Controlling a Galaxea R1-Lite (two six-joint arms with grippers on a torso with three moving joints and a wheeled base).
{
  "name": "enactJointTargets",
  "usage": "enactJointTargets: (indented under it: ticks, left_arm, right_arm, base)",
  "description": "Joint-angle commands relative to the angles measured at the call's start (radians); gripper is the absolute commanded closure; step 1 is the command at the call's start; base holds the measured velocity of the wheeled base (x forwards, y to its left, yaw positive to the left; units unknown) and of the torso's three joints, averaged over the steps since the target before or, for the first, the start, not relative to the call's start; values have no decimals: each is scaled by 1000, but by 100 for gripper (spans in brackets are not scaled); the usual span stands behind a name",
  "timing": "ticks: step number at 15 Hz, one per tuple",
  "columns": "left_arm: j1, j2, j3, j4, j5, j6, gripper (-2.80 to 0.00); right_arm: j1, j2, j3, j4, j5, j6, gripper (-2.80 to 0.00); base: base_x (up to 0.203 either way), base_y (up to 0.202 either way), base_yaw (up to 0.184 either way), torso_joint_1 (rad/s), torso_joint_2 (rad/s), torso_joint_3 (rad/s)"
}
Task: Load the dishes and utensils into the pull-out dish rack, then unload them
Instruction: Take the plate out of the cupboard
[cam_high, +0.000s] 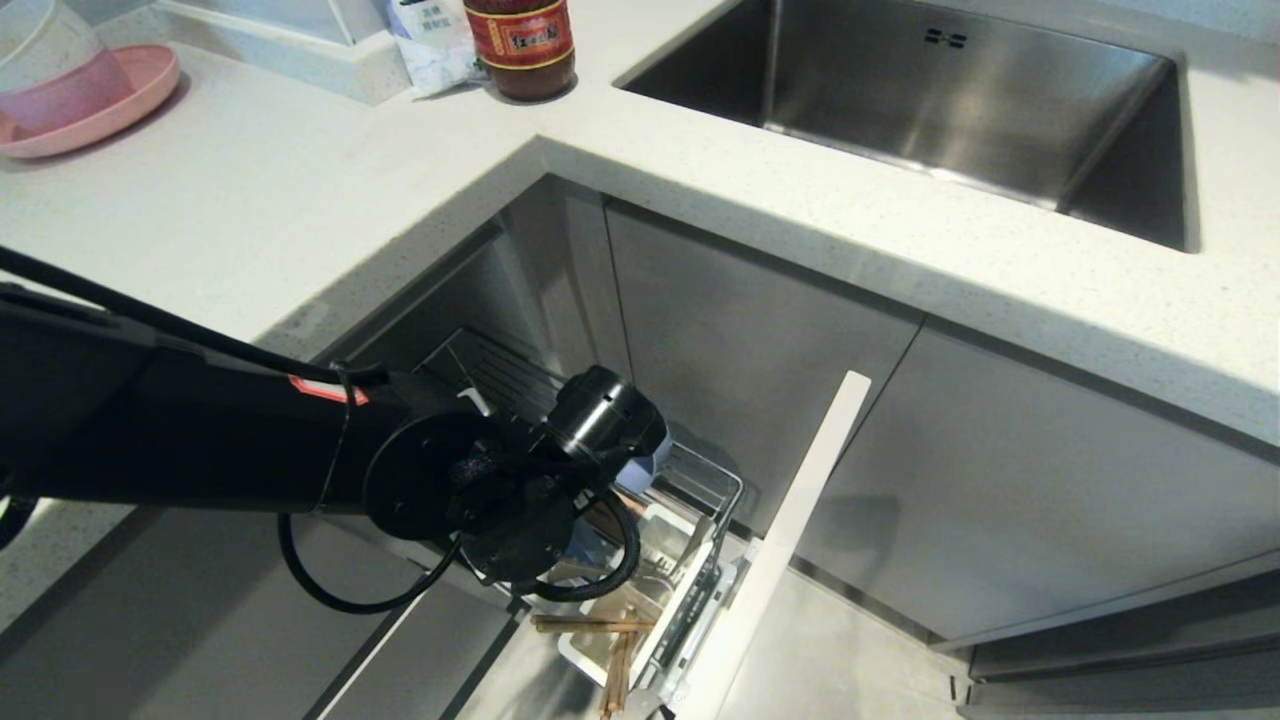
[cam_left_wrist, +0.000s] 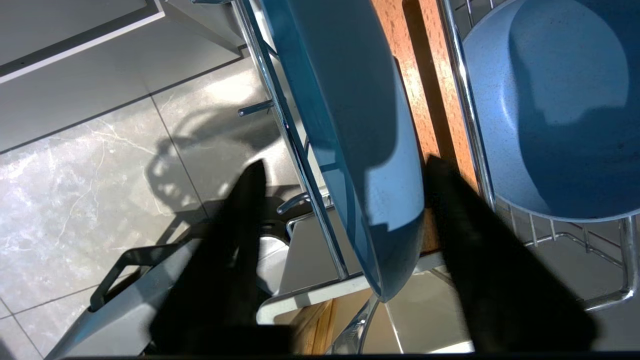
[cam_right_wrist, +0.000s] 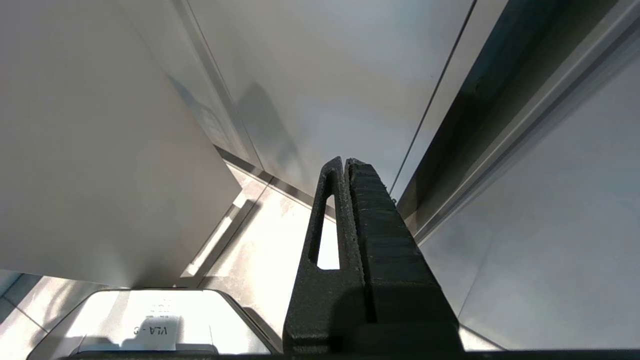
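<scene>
1. At the far left of the head view, a pink plate (cam_high: 95, 105) sits on the white counter (cam_high: 300, 200) with a clear container resting on it; further right along the counter's back stand a white packet and a dark sauce bottle (cam_high: 520, 45).
2. The robot's left arm reaches in from the left edge, black and bulky, down below the counter's edge toward the pull-out dish rack (cam_high: 700, 490); its wrist hides much of the rack's contents from above.
3. In the left wrist view, the left pincer (cam_left_wrist: 345, 170) stands moderately wide, one dark finger (cam_left_wrist: 245, 210) on either side of the light-blue plate (cam_left_wrist: 360, 125); the plate stands on edge in the rack's chrome wires, beside a slotted wooden strip (cam_left_wrist: 425, 75); whether the fingers touch the plate cannot be told.
4. Just beyond the strip, the light-blue bowl (cam_left_wrist: 550, 110) rests in the wire rack, apart from the plate.
5. In the head view, the wooden chopsticks (cam_high: 610, 660) lie in the white utensil box (cam_high: 640, 600) at the rack's near end; the fork cannot be made out with certainty.
6. The rack's pale cabinet front (cam_high: 790, 530) stands pulled out from the grey cabinets; at the upper right a steel sink (cam_high: 950, 100) is set into the counter.
7. The right pincer (cam_right_wrist: 347, 170) appears only in its own wrist view, fingers pressed together and gripping nothing, beside grey cabinet panels above a pale floor.
</scene>
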Motion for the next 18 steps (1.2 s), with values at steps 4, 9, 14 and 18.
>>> enactJointTargets:
  ticks: [4,9,14,18]
  left_arm:
    - [-3,-7,1,2,6,-7,0]
    - [-6,-14,1,2,6,-9,0]
    - [-21,-72,1,2,9,-8,0]
    - [-44,-123,1,3,12,0,0]
  right_arm:
    - [1,-4,2,0,0,0,0]
    - [1,-4,2,0,0,0,0]
    - [0,-4,2,0,0,0,0]
    - [1,-4,2,0,0,0,0]
  base:
    - [0,0,0,0,0,0]
    - [0,0,0,0,0,0]
    - [0,0,0,0,0,0]
    - [0,0,0,0,0,0]
